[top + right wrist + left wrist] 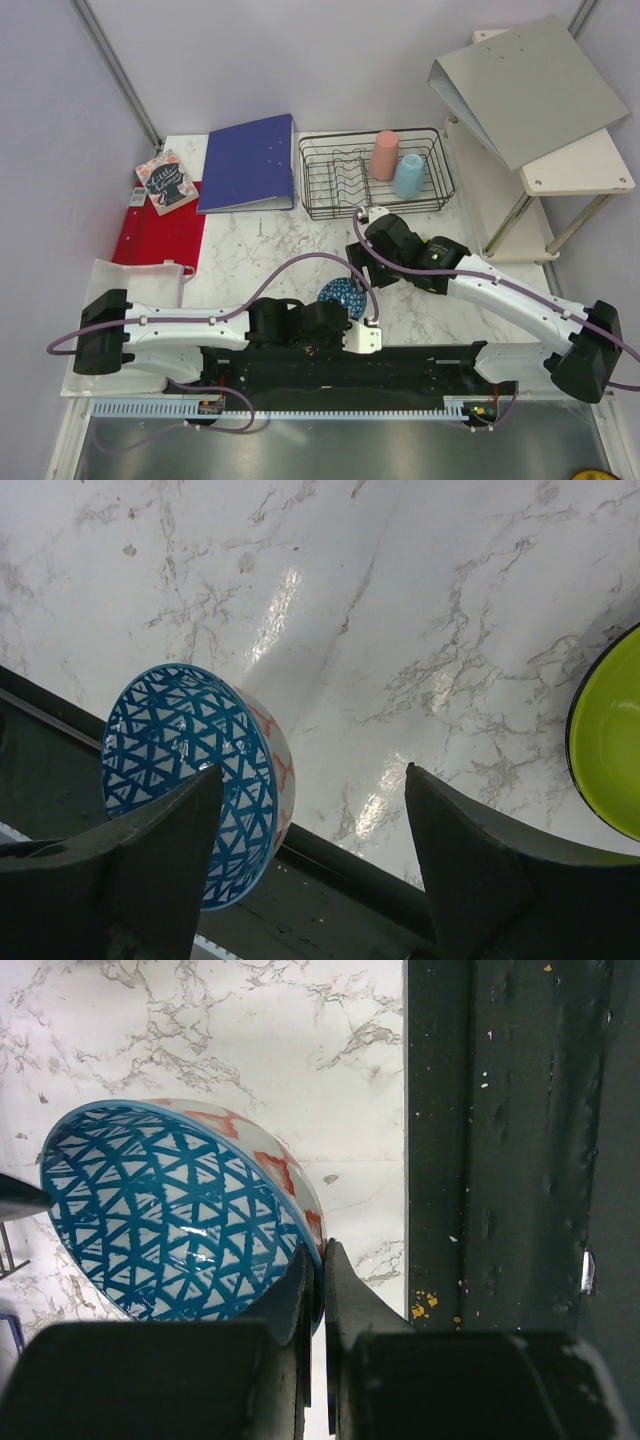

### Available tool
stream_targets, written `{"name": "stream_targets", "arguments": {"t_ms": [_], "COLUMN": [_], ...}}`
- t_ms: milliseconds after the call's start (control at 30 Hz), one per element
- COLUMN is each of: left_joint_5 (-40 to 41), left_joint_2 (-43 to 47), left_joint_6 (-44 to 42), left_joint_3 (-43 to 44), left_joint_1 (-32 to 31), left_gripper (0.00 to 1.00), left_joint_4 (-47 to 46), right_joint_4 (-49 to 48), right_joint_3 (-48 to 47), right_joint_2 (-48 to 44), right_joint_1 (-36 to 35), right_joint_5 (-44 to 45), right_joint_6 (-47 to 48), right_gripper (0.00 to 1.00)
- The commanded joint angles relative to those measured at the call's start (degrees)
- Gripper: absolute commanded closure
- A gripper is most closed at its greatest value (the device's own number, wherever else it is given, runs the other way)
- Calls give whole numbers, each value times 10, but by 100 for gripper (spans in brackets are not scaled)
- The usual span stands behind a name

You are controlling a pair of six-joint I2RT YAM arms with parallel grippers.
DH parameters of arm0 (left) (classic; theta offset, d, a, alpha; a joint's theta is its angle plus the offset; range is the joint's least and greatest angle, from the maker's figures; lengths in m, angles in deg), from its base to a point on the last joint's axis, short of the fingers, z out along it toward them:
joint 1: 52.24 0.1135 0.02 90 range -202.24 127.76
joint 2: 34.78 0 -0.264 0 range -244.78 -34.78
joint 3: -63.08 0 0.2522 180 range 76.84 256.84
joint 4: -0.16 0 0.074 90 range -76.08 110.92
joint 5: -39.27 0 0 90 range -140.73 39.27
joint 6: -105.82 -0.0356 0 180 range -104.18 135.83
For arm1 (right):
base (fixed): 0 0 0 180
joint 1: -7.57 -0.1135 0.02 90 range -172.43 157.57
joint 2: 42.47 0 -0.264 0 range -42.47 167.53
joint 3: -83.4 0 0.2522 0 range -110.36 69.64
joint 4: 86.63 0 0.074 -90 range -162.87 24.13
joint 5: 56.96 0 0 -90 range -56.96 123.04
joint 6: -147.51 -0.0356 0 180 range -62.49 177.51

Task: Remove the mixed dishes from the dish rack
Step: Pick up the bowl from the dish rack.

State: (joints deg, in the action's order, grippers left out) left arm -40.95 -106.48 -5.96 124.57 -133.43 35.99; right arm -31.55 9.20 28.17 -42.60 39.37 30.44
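From above, our left arm hides part of the small blue patterned bowl (343, 293), tilted over the counter (250, 235). Our left tool (320, 1258) pinches its rim, jaws nearly together. Our right tool (312, 772) gapes wide, empty. The frame edge cuts off the lime-green bowl (608, 748) beside it.

I saw the dish rack (330, 200) at the far edge, right of the middle, with the binder (248, 162) just beside it on its left. Two cups stood in the rack's right end, the tall cup (384, 155) left of the shorter cup (409, 175). The small bowl (342, 294) was well in front, near the near edge, its rim between the left gripper's (320, 1260) fingers.
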Motion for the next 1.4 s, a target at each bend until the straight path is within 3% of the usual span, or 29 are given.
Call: {"name": "stream_targets", "arguments": {"t_ms": [0, 133, 367, 467, 700, 833, 867, 933, 967, 1000, 1200, 1367], "left_joint_5": [-6, -6, -8, -13, -9, 41, 63, 126, 131, 128, 105, 81], "left_joint_2": [0, 1, 1, 2, 6, 13, 11, 4, -4, -5, 18, 62], "left_joint_6": [-25, -26, -25, -20, -6, 0, 7, 45, 59, 80, 172, 280], "left_joint_3": [20, 25, 32, 32, 26, 27, 30, 45, 53, 60, 79, 63], "left_joint_1": [-4, -5, -5, -5, -4, -5, -5, -3, -1, 1, 45, 162], "left_gripper": [98, 98, 98, 98, 98, 98, 88, 46, 6, 1, 1, 1], "left_joint_4": [-42, -39, -35, -33, -33, -33, -33, -23, -15, -6, -11, -20], "right_joint_4": [-1, 0, 0, -5, -19, -20, -20, -14, -11, 3, 17, -31], "right_joint_3": [3, 11, 25, 34, 40, 28, 21, 10, -6, -16, -62, -44], "right_joint_2": [21, 33, 54, 57, 55, 42, 38, 30, 29, 30, 28, 32], "right_joint_1": [-14, -19, -24, -25, -25, -25, -25, -25, -24, -25, -5, 62], "right_joint_5": [11, 26, 17, 12, 1, 24, 32, 40, 51, 58, 141, 164], "right_joint_6": [18, 20, 32, 35, 32, 22, 19, 15, 15, 14, -7, -34], "right_gripper": [24, 40, 44, 54, 100, 100, 100, 100, 100, 100, 100, 100]}}
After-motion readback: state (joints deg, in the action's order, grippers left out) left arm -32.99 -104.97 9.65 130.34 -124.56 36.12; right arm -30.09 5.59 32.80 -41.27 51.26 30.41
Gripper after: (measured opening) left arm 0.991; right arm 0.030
